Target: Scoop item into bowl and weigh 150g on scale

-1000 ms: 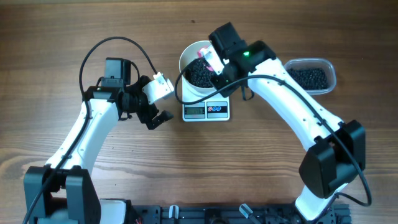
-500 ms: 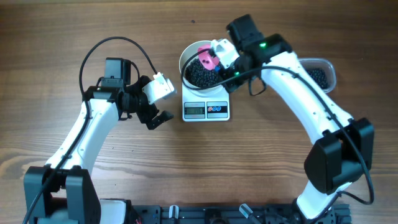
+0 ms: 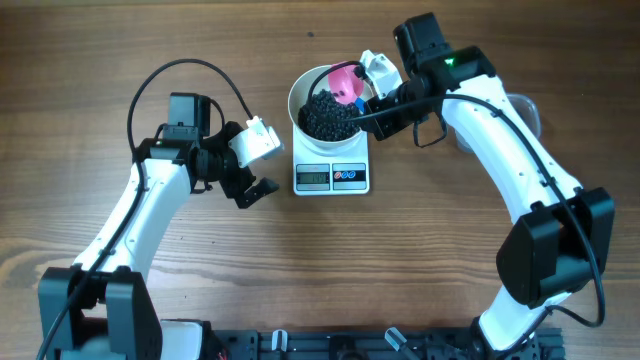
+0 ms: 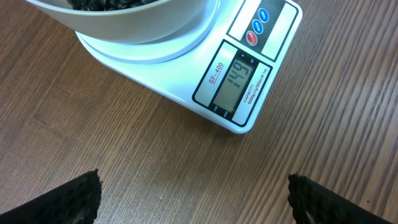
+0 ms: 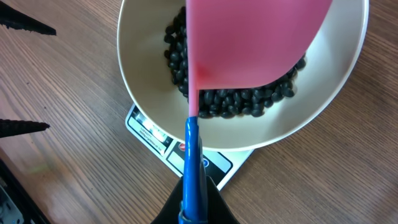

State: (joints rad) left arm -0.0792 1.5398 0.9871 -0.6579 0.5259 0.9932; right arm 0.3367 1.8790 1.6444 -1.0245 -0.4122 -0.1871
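The white bowl [image 3: 297,92] stands on the scale [image 3: 332,178] and holds a heap of dark beads, the item [image 3: 325,116]. My right gripper [image 3: 378,98] is shut on the blue handle [image 5: 193,162] of a pink scoop [image 3: 346,82], whose blade [image 5: 249,37] hangs over the beads [image 5: 249,102] at the bowl's far right rim. The scale's display [image 4: 236,81] reads 149 in the left wrist view. My left gripper [image 3: 256,165] hovers open to the left of the scale, nothing between its fingertips [image 4: 74,199].
A clear plastic tub [image 3: 530,110] sits at the far right, mostly hidden under my right arm. Bare wooden table [image 3: 330,260] surrounds the scale on the near side. My left fingertips [image 5: 25,25] show at the left edge of the right wrist view.
My right gripper has turned with the scoop, staying near the bowl's far right rim. The left arm has not moved.
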